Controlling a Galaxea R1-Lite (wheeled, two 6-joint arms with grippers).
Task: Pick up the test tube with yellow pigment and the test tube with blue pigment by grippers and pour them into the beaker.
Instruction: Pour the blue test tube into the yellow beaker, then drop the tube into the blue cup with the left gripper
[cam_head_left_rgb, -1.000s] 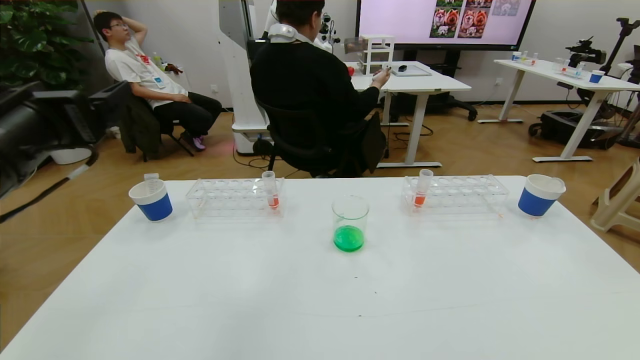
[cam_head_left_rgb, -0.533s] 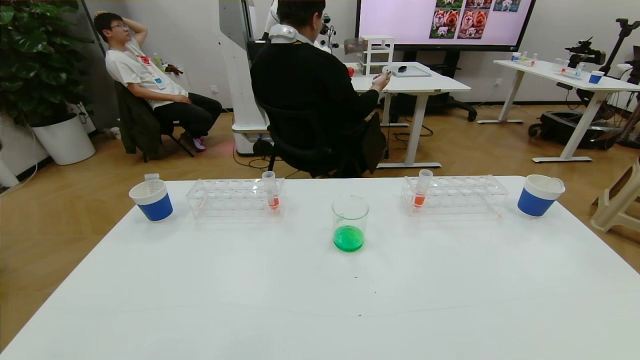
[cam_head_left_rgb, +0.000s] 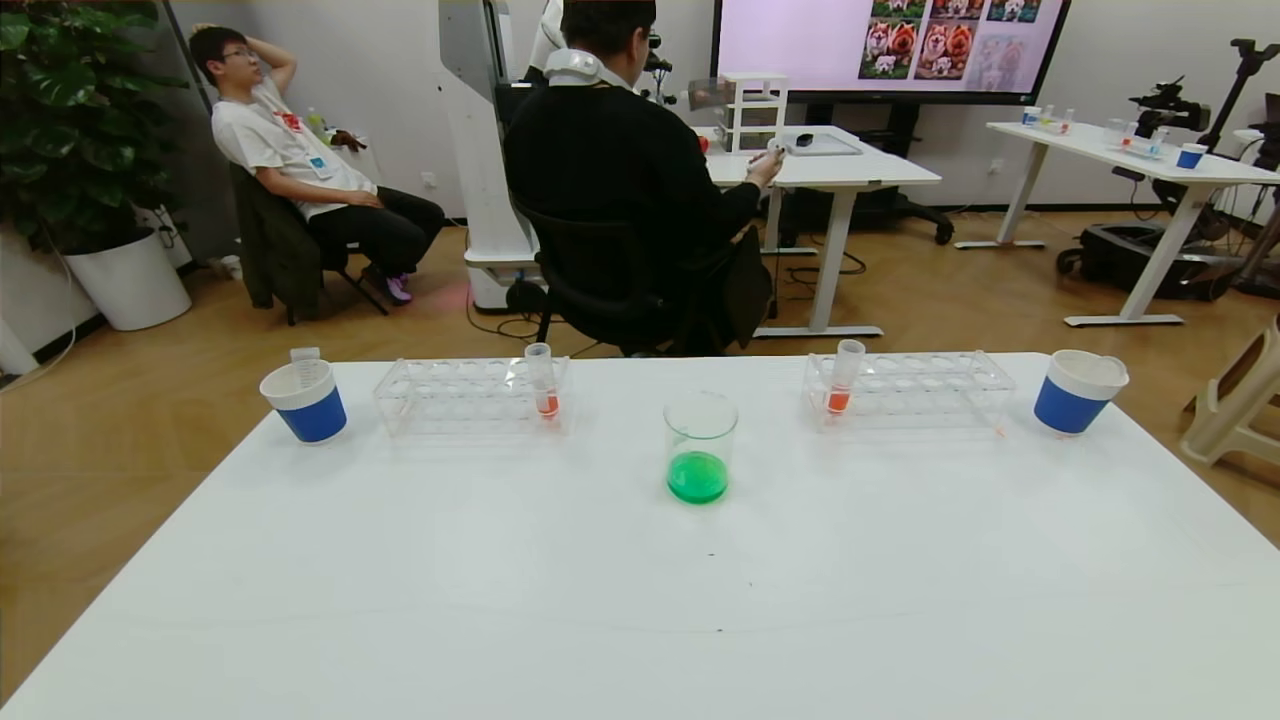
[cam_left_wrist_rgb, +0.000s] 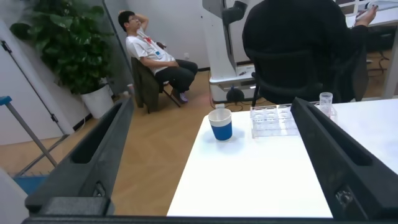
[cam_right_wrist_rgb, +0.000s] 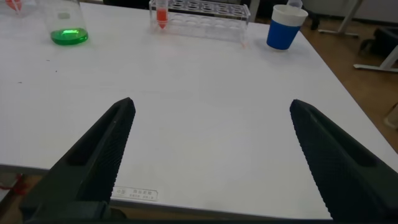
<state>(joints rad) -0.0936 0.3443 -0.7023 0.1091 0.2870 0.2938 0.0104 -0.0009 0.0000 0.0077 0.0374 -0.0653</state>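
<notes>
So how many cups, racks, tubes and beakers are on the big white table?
Blue-and-white paper cups: 2
Clear tube racks: 2
Tubes with orange-red liquid: 2
Beaker with green liquid: 1
Total: 7
</notes>
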